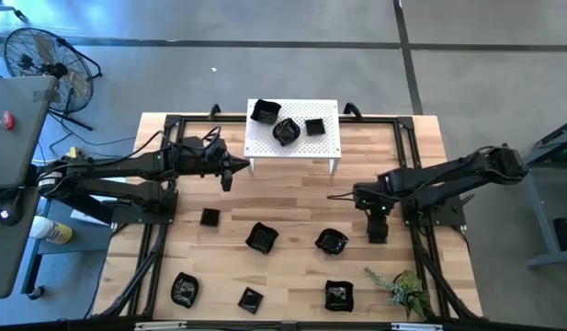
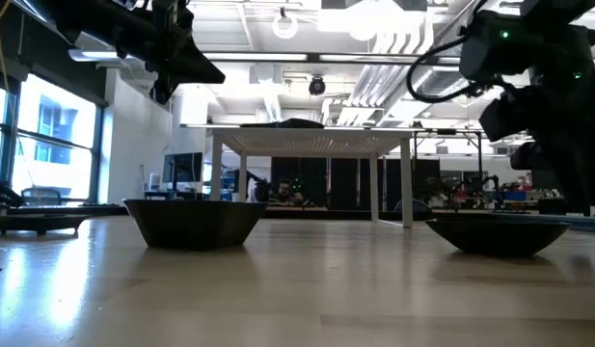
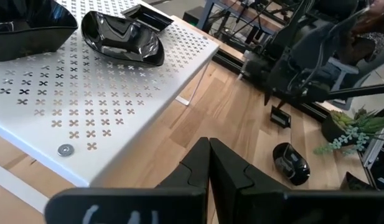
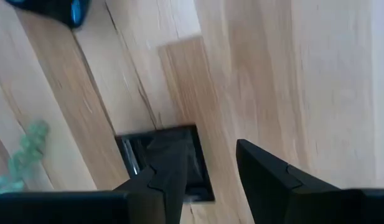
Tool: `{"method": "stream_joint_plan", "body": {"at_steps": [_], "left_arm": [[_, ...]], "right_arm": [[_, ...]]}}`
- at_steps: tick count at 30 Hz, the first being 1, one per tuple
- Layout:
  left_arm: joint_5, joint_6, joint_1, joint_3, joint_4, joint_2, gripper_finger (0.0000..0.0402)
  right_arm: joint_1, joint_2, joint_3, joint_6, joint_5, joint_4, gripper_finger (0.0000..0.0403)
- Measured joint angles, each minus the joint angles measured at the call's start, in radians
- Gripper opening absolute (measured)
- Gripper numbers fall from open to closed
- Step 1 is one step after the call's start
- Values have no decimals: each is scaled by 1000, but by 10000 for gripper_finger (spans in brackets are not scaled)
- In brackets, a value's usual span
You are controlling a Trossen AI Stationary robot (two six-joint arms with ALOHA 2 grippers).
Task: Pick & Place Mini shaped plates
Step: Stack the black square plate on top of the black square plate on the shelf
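Left gripper hangs above the tabletop just beside the white perforated stand; its fingers are pressed together, nothing between them. Three black plates sit on the stand: one at its back-left corner, a wavy one in the middle, a square one to its right.

Right gripper is low over the tabletop with fingers apart, straddling one edge of a small square plate lying flat on the wood; contact unclear. Six more plates lie scattered on the tabletop, the nearest just left of the right gripper. A green plant sprig lies near the front-right corner.
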Motion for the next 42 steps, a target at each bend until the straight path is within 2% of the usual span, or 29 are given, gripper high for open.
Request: {"method": "stream_joint_plan", "body": {"at_steps": [10,20,35,42], "left_arm": [[-10,1,0,0,0,0,0],[-9,3,0,0,0,0,0],[-9,0,0,0,0,0,0],[-8,-4,0,0,0,0,0]], "right_arm": [[1,111,-19,9,-4,22,133],[0,196,-14,-13,-64,41,127],[1,183,-19,-10,-92,48,27],[1,182,-17,35,-125,47,5]]}}
